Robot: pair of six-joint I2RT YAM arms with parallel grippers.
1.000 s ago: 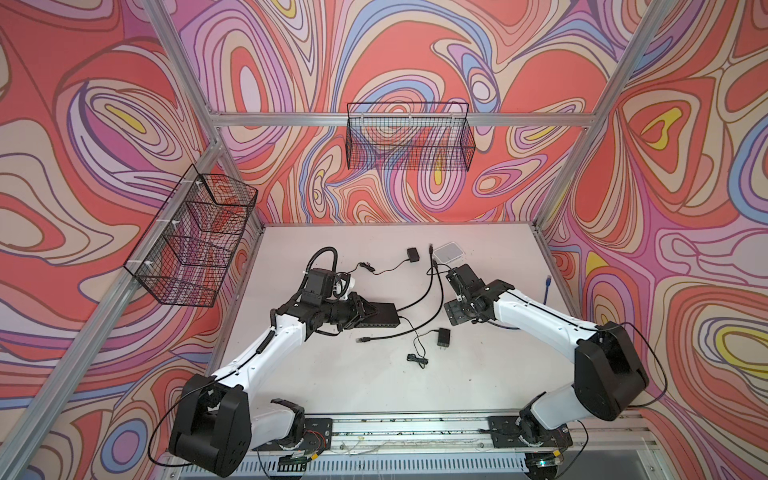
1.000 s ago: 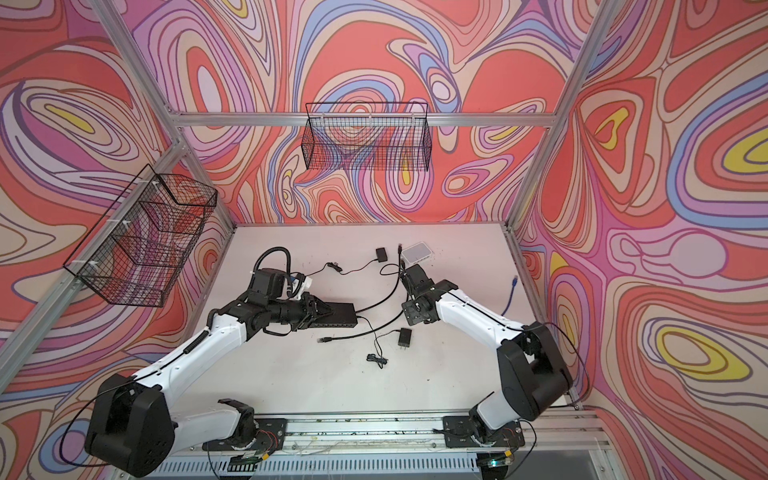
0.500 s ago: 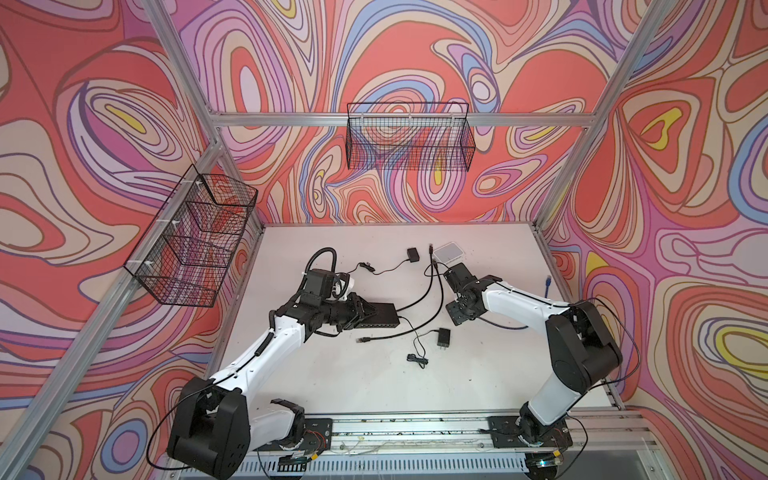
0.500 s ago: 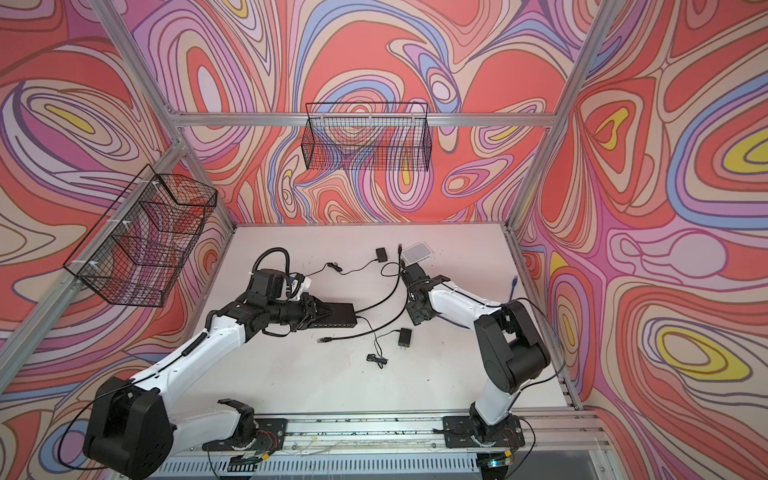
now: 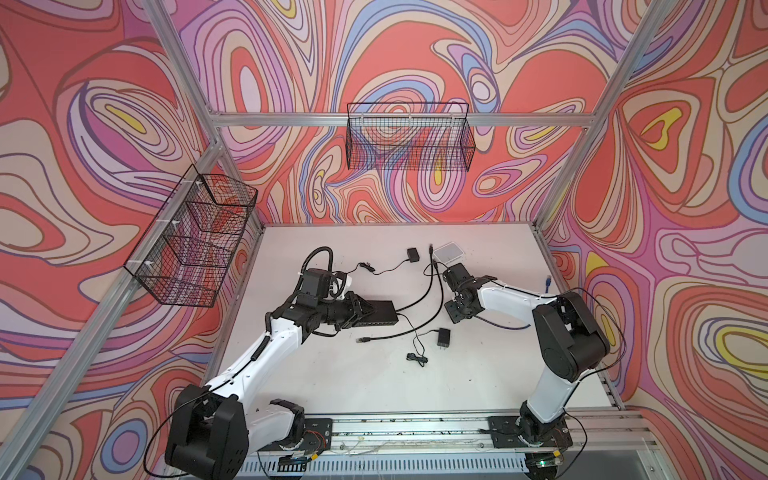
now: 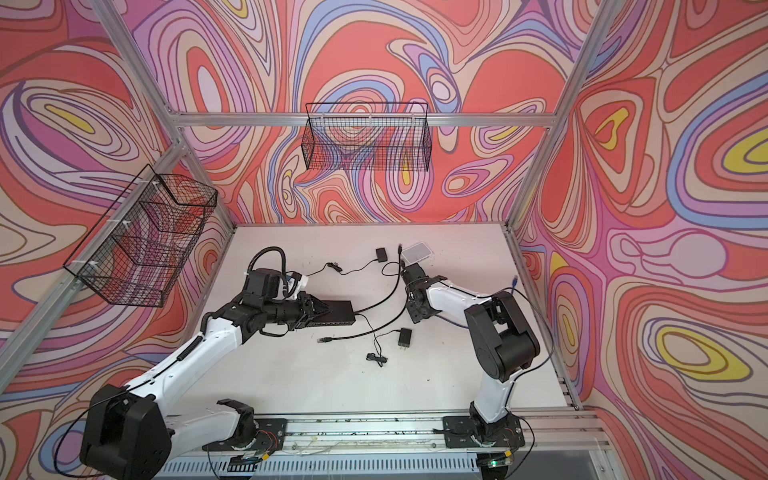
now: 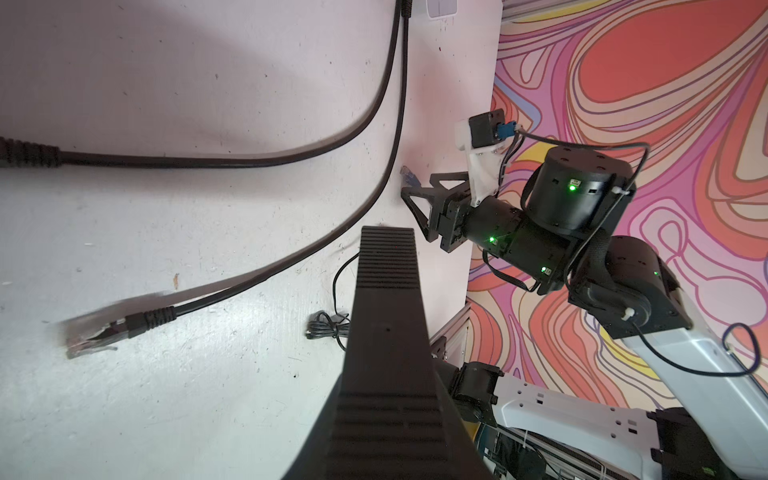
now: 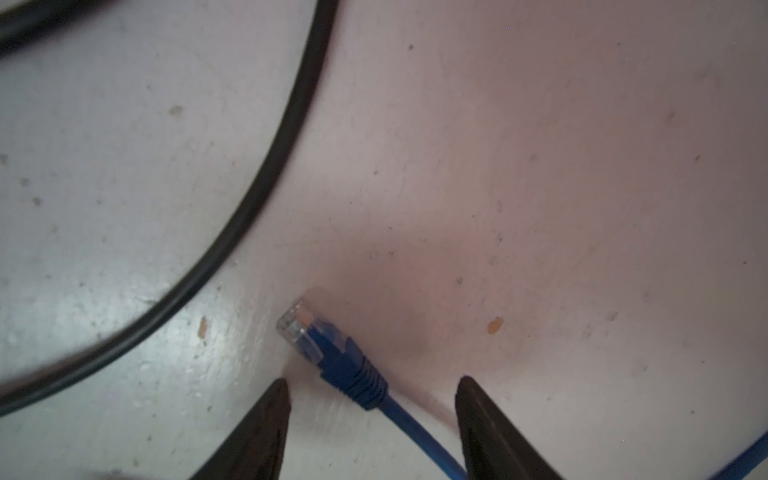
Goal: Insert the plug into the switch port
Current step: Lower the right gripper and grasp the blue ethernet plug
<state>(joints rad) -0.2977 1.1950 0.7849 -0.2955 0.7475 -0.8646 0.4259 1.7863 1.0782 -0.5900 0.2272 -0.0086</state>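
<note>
Centre the open, empty right claw (image 8: 372, 380) over the blue plug (image 8: 320, 336) boot, then pinch squarely, with the left claw (image 5: 365, 309) clamped on the switch (image 5: 384, 311).

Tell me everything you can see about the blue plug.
The blue plug is a network-type connector: a clear plastic tip with coloured wire ends showing, a ribbed blue boot, then a thin blue cable trailing back. It lies flat on the white table. Nothing grips it: the right gripper stands open just behind it, fingers either side of the cable, not touching. A black cable curves past, apart from it.
</note>
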